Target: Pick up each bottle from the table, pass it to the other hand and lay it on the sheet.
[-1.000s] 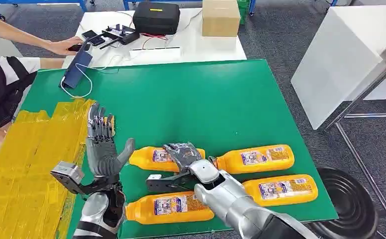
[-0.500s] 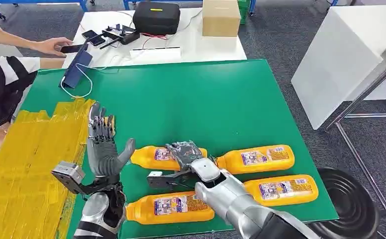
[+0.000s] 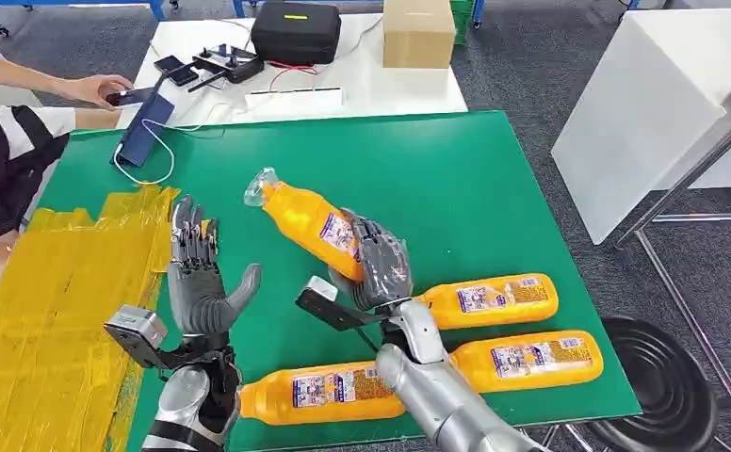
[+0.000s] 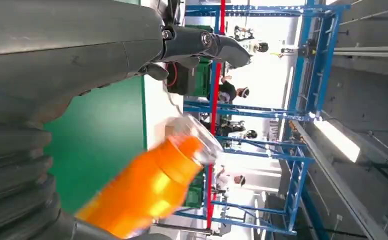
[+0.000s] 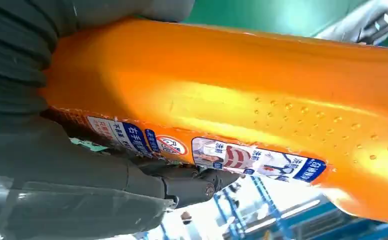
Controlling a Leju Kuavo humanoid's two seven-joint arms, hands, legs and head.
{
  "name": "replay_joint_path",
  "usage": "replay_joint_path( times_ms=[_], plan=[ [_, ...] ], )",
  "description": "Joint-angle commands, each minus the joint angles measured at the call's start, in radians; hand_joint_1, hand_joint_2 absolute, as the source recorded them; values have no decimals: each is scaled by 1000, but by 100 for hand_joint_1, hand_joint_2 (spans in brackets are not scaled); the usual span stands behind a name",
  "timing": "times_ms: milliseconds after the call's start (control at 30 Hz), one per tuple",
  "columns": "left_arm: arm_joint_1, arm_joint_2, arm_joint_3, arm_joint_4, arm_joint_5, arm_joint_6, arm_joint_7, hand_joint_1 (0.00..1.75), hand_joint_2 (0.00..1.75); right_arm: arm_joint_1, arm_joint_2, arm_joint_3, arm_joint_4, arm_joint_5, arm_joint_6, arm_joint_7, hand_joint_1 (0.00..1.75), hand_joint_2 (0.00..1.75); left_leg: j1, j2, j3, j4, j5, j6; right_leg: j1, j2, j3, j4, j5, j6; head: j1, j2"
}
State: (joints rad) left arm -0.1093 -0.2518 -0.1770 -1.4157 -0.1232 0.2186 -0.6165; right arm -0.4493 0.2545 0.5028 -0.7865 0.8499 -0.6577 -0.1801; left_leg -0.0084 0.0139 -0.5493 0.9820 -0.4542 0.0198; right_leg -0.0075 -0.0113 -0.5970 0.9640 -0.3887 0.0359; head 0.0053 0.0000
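While gripped by right hand (image 3: pixel 378 266), orange bottle (image 3: pixel 310 218), label illegible.

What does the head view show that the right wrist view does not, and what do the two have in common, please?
Head view alone: the left hand open and upright beside the yellow sheet, and three bottles lying on the green table. Right wrist view alone: the lifted bottle's label print up close. Both: the right hand gripping the lifted orange bottle.
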Motion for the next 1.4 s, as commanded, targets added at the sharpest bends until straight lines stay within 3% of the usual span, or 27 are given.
replay_joint_path(
  times_ms=[33,133,267,433,667,967,1300,1400],
  plan=[
    [-34,19,-28,37,-15,6,7,0,175,45,8,-178,-122,-3,-40,-99,175,175,1,-3,1,0,0,-1,1,-2,2,0,-1,-1,0,0],
    [-57,29,-53,48,-53,13,16,0,175,97,45,-306,-221,-74,-40,-214,175,175,1,-4,1,0,-1,-2,1,-3,2,0,-2,-1,0,0],
    [-95,44,-80,75,-72,-15,52,0,175,133,51,-313,-286,-253,-23,-318,175,175,3,-5,3,2,-2,-2,2,-3,4,1,-3,-1,0,0],
    [-179,104,-150,165,2,-256,111,0,175,108,16,-204,-239,-516,362,-381,175,175,2,-3,2,1,-1,-2,1,-1,4,0,-1,-1,0,0],
    [-216,95,-173,221,1,-300,104,0,175,95,19,-92,-177,-481,437,-415,175,175,2,-2,4,-1,-1,-2,2,0,4,-1,-1,-1,0,0],
    [-225,94,-183,235,25,-334,106,0,175,71,41,-29,-84,-443,418,-412,175,175,3,-1,4,0,-2,-2,2,2,5,-1,-1,-1,0,0],
    [-240,82,-161,270,65,-346,104,0,175,83,49,166,-73,-245,321,-389,175,175,2,-1,3,0,-1,-2,2,1,3,-1,-1,-1,0,0],
    [-233,74,-137,247,99,-341,103,0,175,83,46,182,-53,-251,299,-385,175,175,3,0,3,0,-2,-2,2,2,3,0,-1,-1,0,0]
  ],
)
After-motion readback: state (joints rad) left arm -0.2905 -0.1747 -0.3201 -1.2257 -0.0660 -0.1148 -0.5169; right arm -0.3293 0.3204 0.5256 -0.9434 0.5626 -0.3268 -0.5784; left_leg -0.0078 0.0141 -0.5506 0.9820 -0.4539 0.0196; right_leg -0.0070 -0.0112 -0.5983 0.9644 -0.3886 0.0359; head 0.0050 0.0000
